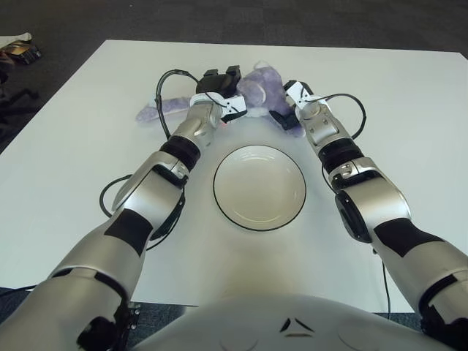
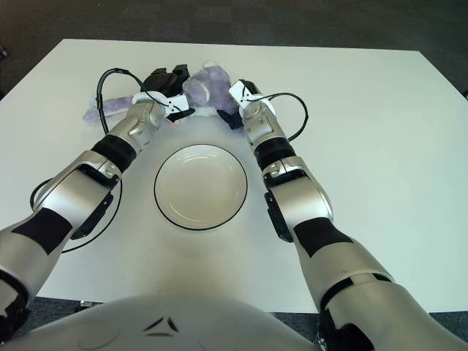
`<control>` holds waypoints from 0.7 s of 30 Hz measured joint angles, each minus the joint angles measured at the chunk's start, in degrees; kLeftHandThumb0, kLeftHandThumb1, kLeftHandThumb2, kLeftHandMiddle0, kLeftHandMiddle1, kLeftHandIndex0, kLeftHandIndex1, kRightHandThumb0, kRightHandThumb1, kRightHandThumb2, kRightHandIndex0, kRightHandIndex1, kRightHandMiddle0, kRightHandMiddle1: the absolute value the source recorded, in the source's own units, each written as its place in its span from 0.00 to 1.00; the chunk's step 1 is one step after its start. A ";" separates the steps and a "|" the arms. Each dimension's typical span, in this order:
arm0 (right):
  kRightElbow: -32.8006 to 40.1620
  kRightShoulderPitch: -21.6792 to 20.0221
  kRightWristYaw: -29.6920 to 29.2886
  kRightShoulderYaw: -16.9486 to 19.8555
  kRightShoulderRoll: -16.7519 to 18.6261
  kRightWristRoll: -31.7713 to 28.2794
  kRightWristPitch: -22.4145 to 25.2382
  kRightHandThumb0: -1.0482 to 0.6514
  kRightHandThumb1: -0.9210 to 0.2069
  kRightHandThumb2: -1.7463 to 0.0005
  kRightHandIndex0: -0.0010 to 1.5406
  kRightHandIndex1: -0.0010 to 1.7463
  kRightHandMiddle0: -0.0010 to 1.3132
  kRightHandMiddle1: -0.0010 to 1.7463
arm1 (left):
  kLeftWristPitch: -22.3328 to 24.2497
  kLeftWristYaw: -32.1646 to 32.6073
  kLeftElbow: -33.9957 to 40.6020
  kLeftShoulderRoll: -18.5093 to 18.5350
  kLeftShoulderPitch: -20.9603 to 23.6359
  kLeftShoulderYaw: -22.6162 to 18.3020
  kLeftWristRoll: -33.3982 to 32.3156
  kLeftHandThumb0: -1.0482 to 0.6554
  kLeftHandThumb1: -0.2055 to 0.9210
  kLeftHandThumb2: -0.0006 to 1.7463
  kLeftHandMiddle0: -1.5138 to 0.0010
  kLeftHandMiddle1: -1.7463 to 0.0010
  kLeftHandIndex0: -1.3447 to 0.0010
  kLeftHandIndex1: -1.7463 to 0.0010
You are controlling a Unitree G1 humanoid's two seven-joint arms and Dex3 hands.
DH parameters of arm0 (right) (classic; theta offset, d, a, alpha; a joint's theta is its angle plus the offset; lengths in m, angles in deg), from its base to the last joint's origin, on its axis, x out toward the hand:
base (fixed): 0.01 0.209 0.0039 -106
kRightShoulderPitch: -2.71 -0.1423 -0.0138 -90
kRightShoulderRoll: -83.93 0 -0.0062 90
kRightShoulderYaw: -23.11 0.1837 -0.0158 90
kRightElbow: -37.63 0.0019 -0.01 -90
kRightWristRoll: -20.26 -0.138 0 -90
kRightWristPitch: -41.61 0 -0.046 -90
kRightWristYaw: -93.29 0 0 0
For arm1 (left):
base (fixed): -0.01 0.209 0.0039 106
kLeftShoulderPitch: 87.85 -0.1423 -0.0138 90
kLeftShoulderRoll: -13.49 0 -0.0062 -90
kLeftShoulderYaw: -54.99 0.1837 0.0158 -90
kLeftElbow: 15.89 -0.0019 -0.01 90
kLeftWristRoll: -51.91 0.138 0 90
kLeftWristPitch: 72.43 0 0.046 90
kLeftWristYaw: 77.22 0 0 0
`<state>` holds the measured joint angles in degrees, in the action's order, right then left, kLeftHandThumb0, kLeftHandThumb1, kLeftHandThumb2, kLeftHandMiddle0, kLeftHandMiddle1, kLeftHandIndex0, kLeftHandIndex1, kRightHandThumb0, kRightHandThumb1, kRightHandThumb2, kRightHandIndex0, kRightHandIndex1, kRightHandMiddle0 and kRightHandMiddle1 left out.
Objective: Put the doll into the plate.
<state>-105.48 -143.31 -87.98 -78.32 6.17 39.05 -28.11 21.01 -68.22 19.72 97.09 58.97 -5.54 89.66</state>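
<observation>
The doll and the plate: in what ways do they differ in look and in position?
The doll is purple, soft and irregular; the plate is white, round, with a dark rim. The doll lies farther from the robot, between the left hand and the right hand; the plate lies nearer, between the forearms, and holds nothing. Both lie on the white table.

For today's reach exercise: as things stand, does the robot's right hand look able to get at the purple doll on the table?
Probably yes. The right hand already shows against the right side of the doll, beyond the plate, with nothing between them. The left hand is at the doll's other side.
</observation>
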 measured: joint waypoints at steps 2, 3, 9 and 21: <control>-0.28 -0.11 -0.02 0.06 0.00 -0.02 -0.18 0.62 0.90 0.06 0.62 0.78 0.62 1.00 | -0.17 -0.28 0.19 0.13 -0.02 0.00 0.00 0.62 0.43 0.78 0.64 0.00 0.64 0.00; -0.45 -0.19 -0.03 0.12 0.00 -0.04 -0.21 0.62 0.85 0.06 0.56 0.86 0.59 1.00 | -0.26 -0.45 0.27 0.20 -0.04 -0.02 -0.04 0.62 0.43 0.78 0.63 0.00 0.64 0.00; -1.28 -0.48 -0.15 1.00 0.06 -0.34 -0.11 0.62 0.77 0.08 0.45 0.98 0.53 1.00 | -0.43 -1.72 0.70 0.42 -0.09 -0.29 -0.53 0.62 0.42 0.79 0.60 0.00 0.67 0.00; -1.96 -0.84 -1.24 2.36 0.41 -1.44 0.58 0.62 0.97 0.02 0.70 0.75 0.62 1.00 | -2.09 -2.94 1.35 0.81 -0.71 -2.06 -2.25 0.62 0.36 0.81 0.52 0.08 0.63 0.00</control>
<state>-107.44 -144.15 -89.22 -75.96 6.58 37.61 -27.52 18.92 -71.16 21.08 97.90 58.27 -7.60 87.41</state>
